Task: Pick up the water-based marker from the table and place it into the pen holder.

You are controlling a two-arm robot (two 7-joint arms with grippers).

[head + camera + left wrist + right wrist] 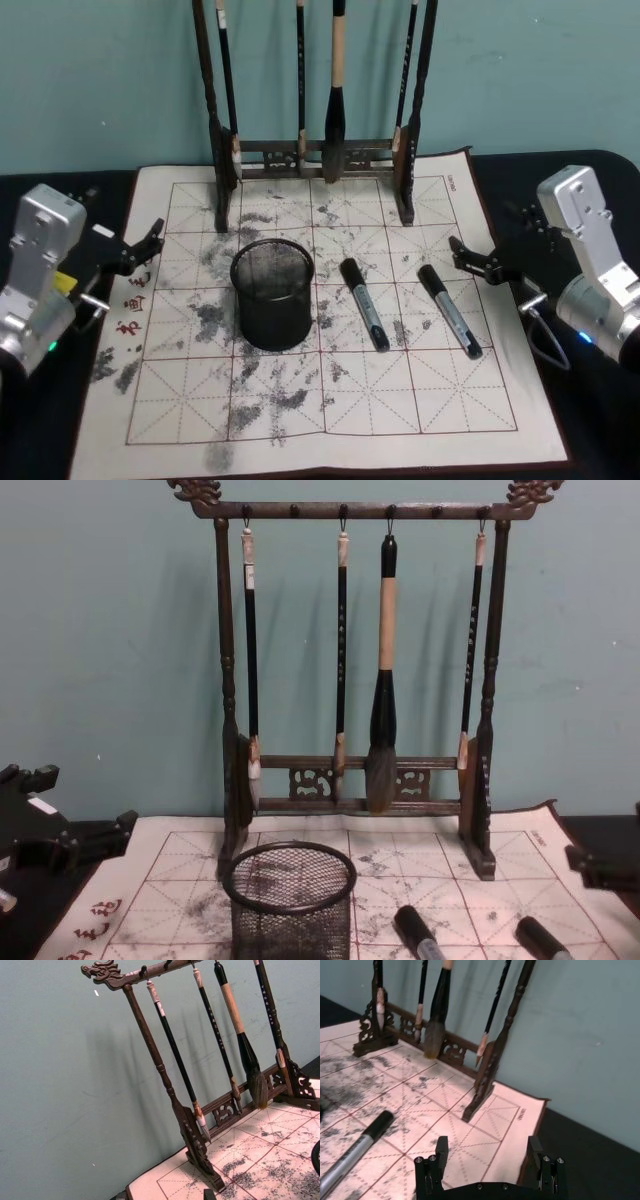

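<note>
Two water-based markers with black caps and grey barrels lie on the cloth: one [364,304] just right of the pen holder, the other [450,311] farther right, also seen in the right wrist view [358,1146]. The pen holder [272,291], a round black mesh cup, stands upright and empty on the cloth's middle left [290,900]. My right gripper [477,260] hovers open at the cloth's right edge, close behind the right marker, its fingers [441,1147] wide apart around nothing. At the cloth's left edge my left gripper [140,250] is open, holding nothing.
A tall dark wooden brush rack [318,160] with several hanging brushes stands at the back of the cloth [330,420], close behind the pen holder. The dark table [590,440] shows beyond the cloth's edges. A teal wall rises behind.
</note>
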